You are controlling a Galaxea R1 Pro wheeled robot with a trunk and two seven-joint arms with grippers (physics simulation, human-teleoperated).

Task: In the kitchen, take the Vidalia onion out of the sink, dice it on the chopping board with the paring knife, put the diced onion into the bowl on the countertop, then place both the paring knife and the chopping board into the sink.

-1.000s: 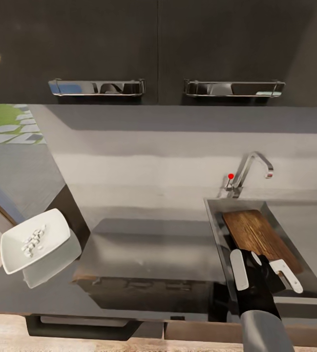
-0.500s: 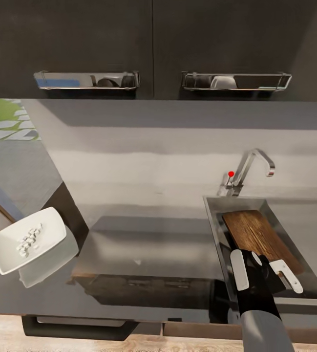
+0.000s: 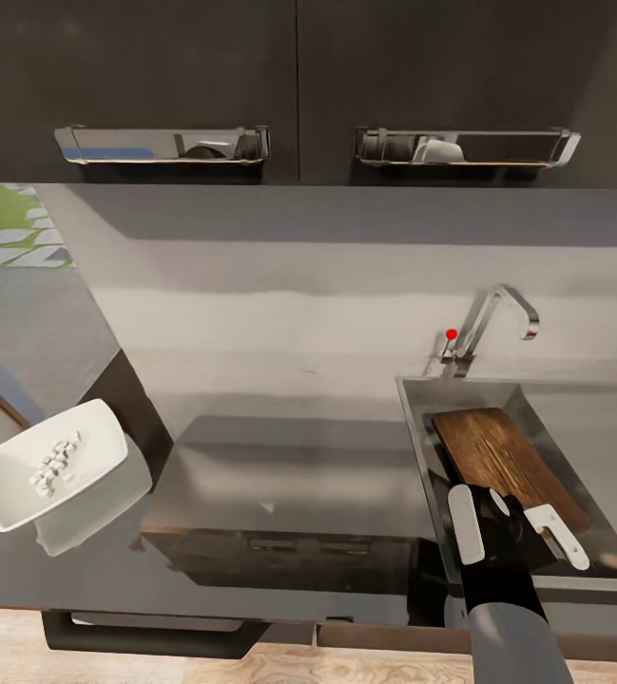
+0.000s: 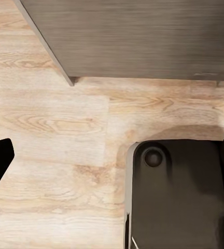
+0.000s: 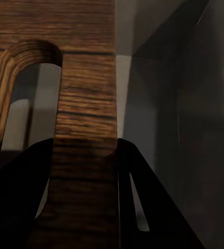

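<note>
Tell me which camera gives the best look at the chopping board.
The head view: the chopping board shows almost whole, held over the sink, with the right gripper at its near end. The right wrist view shows a close-up of its slot handle end; the left wrist view faces the floor.

One bowl (image 3: pixel 56 463), one chopping board (image 3: pixel 503 456) (two cabinet handles (image 3: pixel 163 143)).

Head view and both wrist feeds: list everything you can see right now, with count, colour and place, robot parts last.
Dark brown wooden chopping board: one, held over the sink, slot-handle end between the jaws.
Grey steel sink: one, right of the countertop.
Chrome bent tap: one, red-tipped lever, behind the sink.
White square bowl: one, holding pale diced pieces, countertop's left end.
Grey glossy countertop: one, centre.
Dark wall cabinets: two chrome handles, above.
Light wooden floor: below.
Right gripper: one, black and white, jaws around the board's end.
</note>
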